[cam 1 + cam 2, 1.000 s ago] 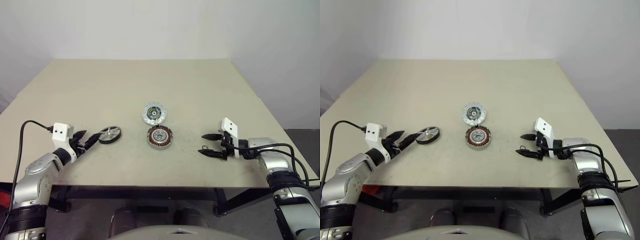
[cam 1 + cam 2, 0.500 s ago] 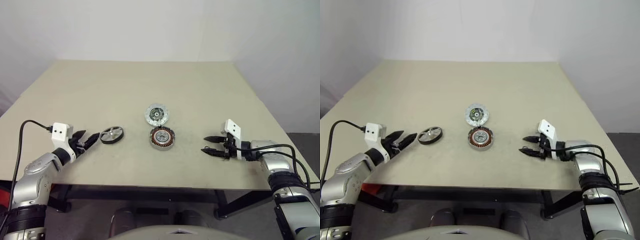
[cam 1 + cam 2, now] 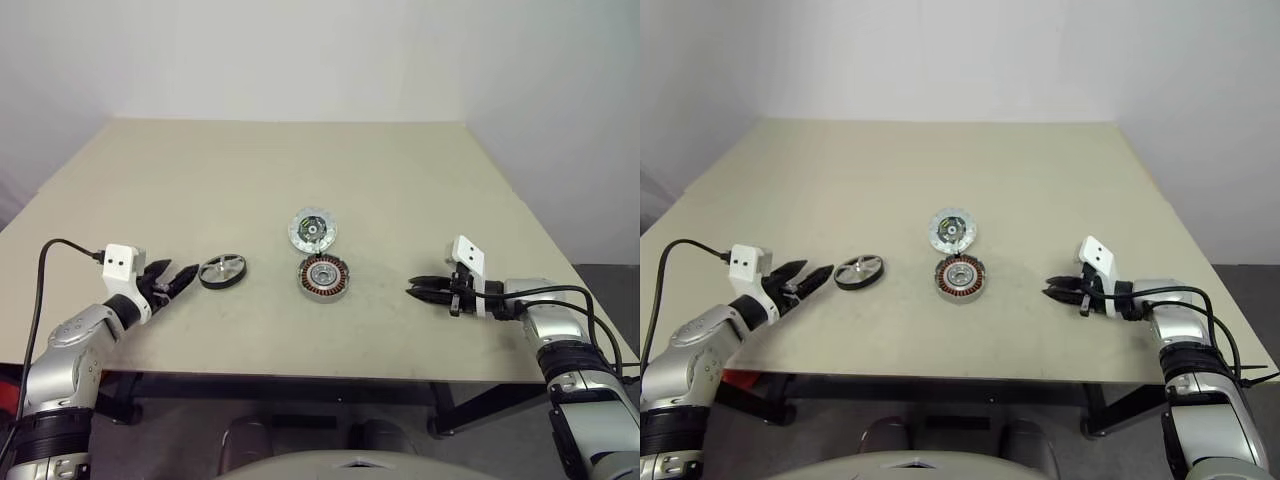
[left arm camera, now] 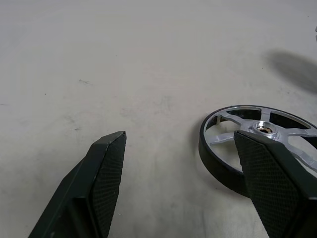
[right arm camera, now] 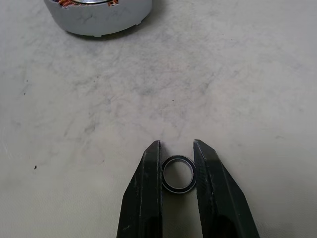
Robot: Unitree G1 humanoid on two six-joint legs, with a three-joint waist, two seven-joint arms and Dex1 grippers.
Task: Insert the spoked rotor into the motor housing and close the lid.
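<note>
Beige and faintly scuffed, the table (image 3: 300, 170) carries three motor parts near its middle. The motor housing (image 3: 323, 277), ringed with copper-brown windings, sits upright at the centre, and the lid (image 3: 311, 229) lies flat just behind it, joined to it by a short black link. The spoked rotor (image 3: 222, 270) lies flat on the table to the housing's left. The left end effector (image 3: 175, 280) sits low just left of the rotor with its fingers spread wide and nothing between them; in the left wrist view one finger (image 4: 270, 188) overlaps the rotor's black rim. The right end effector (image 5: 177, 168), well to the right of the housing, has its fingers drawn in against a small dark ring (image 5: 178, 174) lying on the table.
</note>
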